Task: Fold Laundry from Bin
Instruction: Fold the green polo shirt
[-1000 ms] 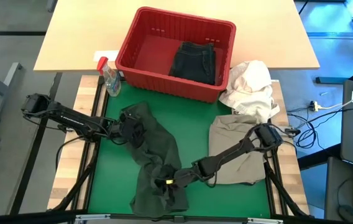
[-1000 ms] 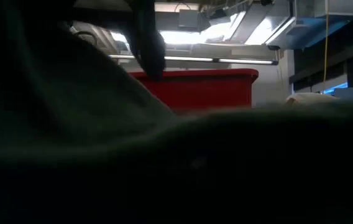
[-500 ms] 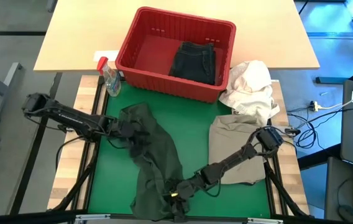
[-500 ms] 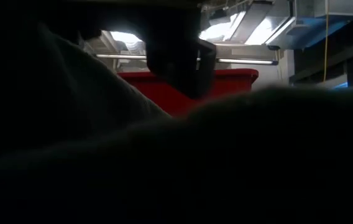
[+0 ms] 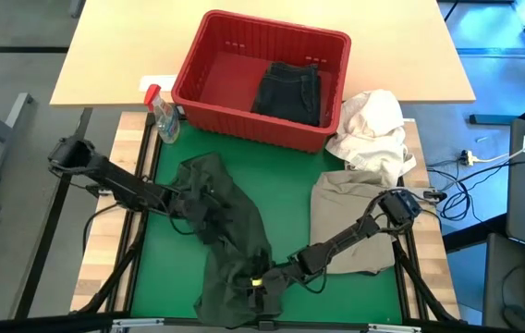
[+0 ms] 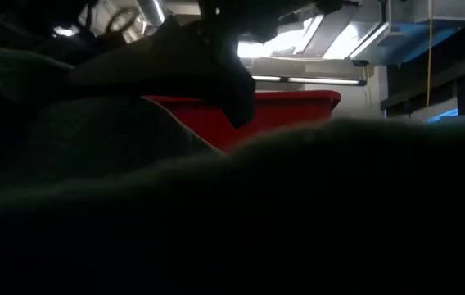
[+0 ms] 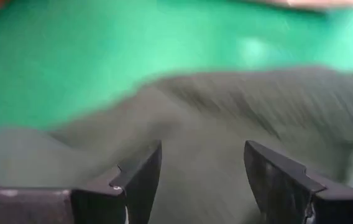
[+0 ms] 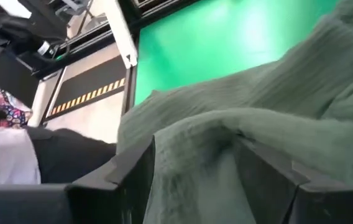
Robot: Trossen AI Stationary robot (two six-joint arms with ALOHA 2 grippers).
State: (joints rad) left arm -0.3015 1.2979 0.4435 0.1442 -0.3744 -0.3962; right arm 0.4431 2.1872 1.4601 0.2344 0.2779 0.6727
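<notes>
- The dark green garment [image 5: 230, 240] is lying crumpled on the green mat [image 5: 290, 194], well in front of the red bin [image 5: 193, 69].
- The right gripper [image 5: 261, 287] is open around its near part; the left gripper [image 7: 202, 180] is hanging open over the upper part.
- I'd be gripping both corners before pulling it flat.
- No readable labels showing.

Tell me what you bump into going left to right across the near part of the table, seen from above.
Left hand → dark green garment → right hand → beige garment.
</notes>
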